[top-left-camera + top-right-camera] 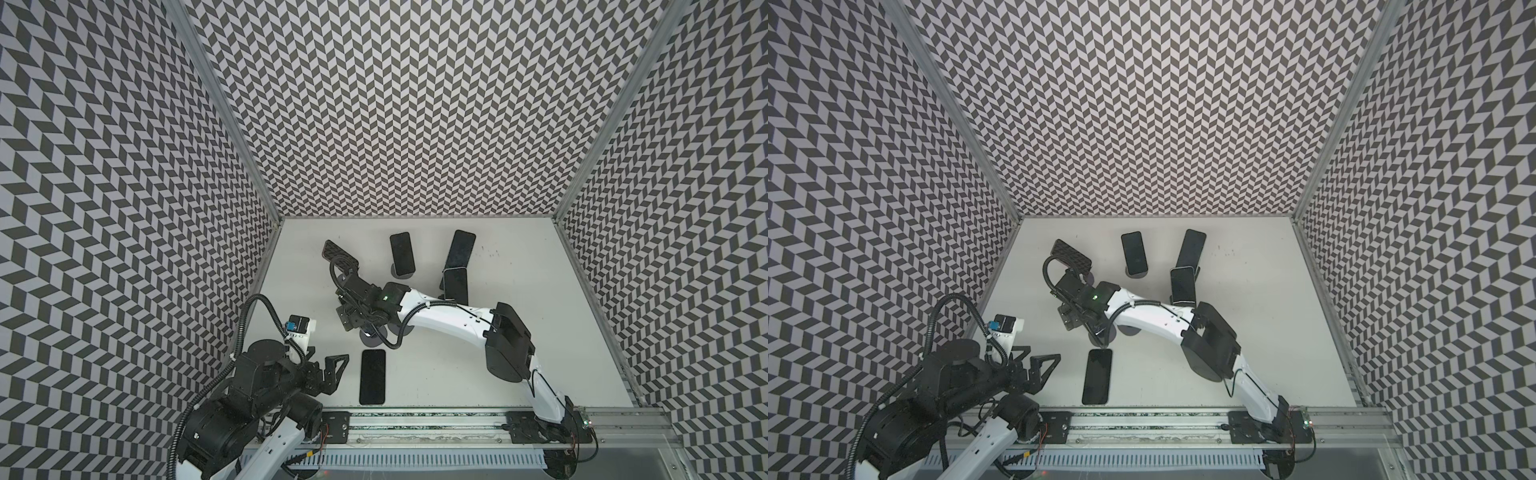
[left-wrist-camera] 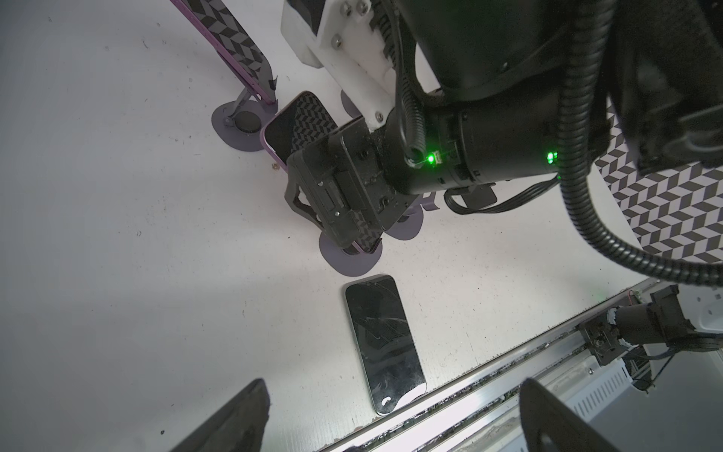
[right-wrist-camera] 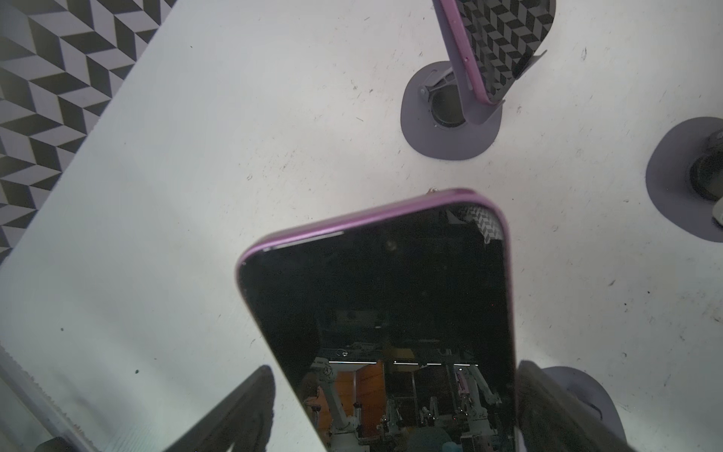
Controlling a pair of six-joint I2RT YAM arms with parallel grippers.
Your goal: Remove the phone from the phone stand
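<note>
One flat phone [image 1: 372, 376] lies on the table [image 1: 519, 332] off any stand, just beside the left gripper [image 2: 395, 426]. Judging from how it lies, one removal may be finished.

The phone [image 3: 375, 297] being worked on, purple-edged, sits propped on its phone stand [image 2: 348, 264], so its lift is not yet done. The right gripper [image 3: 395, 407] straddles it with jaws wide. One finger [image 3: 547, 407] looks to be against the phone's edge, while the other finger [image 3: 242, 411] stands clear of it, so no grip has formed. What seems left is to close on both edges, raise the phone clear of the stand's lip and set it down.

The left gripper hangs spread and empty, well apart from that stand. Other propped phones [image 1: 402, 253] stand beyond the right gripper.

In both top views the right wrist covers the phone and the fingertips, and only part of the stand's base shows beneath. In the left wrist view the gripper body hides where the phone meets the lip. The right wrist view cuts off the phone's lower end. Whether the near finger truly touches the phone cannot be told.
</note>
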